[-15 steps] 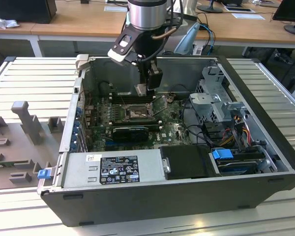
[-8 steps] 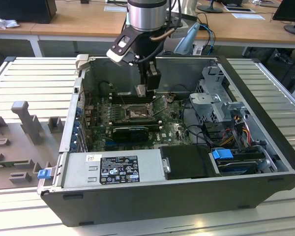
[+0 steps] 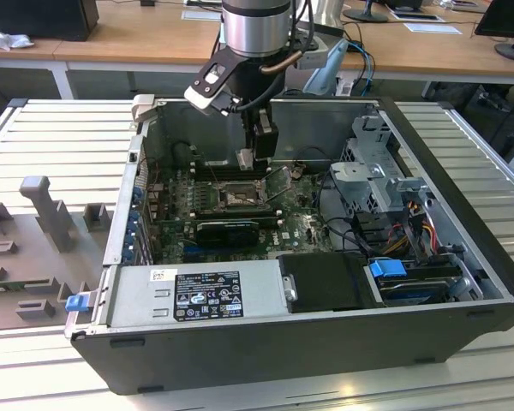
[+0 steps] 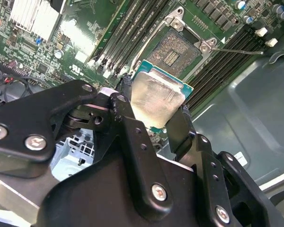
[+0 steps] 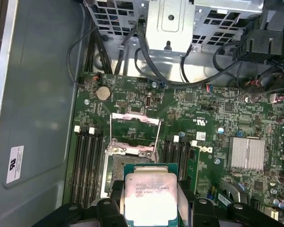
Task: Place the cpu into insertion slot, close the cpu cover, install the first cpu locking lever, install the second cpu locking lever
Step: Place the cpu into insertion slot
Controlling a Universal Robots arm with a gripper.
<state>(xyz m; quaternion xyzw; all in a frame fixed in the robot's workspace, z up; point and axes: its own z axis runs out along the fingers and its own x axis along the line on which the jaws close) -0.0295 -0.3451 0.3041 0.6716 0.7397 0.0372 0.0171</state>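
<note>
My gripper (image 3: pixel 250 161) is shut on the cpu (image 3: pixel 245 159), a pale square chip held by two opposite edges between the black fingers (image 4: pixel 125 101). It hangs inside the open computer case, a little above the green board. In both wrist views the cpu (image 5: pixel 150 196) partly covers the insertion slot (image 5: pixel 114 171), whose dark contact field (image 4: pixel 173 49) lies bare within its silvery rim. The cpu cover (image 5: pixel 135 128) stands swung open on the far side of the slot. A thin metal locking lever (image 4: pixel 236 50) sticks out unlatched beside the slot.
Long black memory slots (image 5: pixel 87 163) flank the socket on both sides. A finned heat sink (image 5: pixel 246 153) sits on the board. A metal drive cage (image 3: pixel 377 184) with cables fills the case on the exterior view's right, and a power supply (image 3: pixel 197 295) lies along the front wall.
</note>
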